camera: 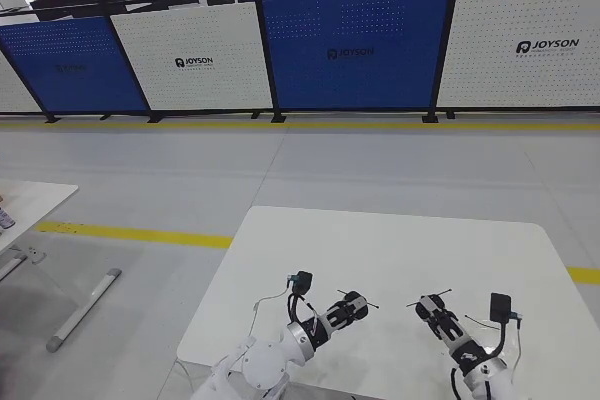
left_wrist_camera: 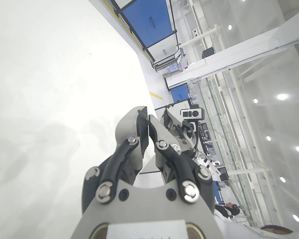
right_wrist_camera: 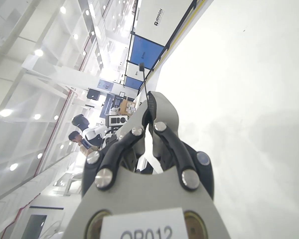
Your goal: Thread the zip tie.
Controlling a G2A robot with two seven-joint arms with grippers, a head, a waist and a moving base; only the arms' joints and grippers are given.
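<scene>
Right gripper (right_wrist_camera: 149, 100): fingers closed flat on the zip tie (right_wrist_camera: 145, 83). The short free end with its square head stands out past the fingertips, probably so the head's slot stays open for threading. Left gripper (left_wrist_camera: 147, 115): pads pressed together. In the top view a thin dark strip (camera: 372, 303) crosses its tip, but whether the strip is clamped there cannot be told. Both grippers hang above the near part of the white table (camera: 400, 240), tips turned toward each other with a gap between them, a stance suited to bringing one end to the other. Each forearm rises from the table's near edge and angles inward, with the wrist rolled on its side.
</scene>
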